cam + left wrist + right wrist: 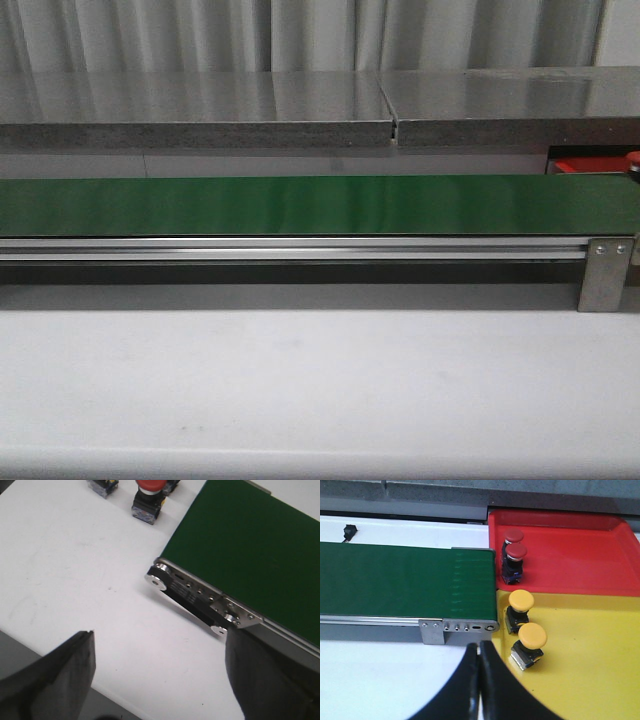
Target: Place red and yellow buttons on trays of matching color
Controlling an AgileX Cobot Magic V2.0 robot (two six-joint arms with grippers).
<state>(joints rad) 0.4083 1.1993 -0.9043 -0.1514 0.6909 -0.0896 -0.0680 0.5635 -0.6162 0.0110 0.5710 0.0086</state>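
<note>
Buttons partly sorted

Buttons: two red ones [514, 547] stand on the red tray [570, 555], two yellow [525, 617] on the yellow tray [585, 670], caps up. We see one red button [148, 497] left upright on the surface [75, 580]. Our left end effector [160, 665] gapes empty; our right end effector [480, 680] is closed, empty.

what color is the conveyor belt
Dark green; the belt shows best in the front view.

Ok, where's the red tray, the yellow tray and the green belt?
red tray [580, 560], right wrist view, bare floor.
yellow tray [590, 670], right wrist view, bare floor.
green belt [300, 205], front view, middle of its top surface.
</note>
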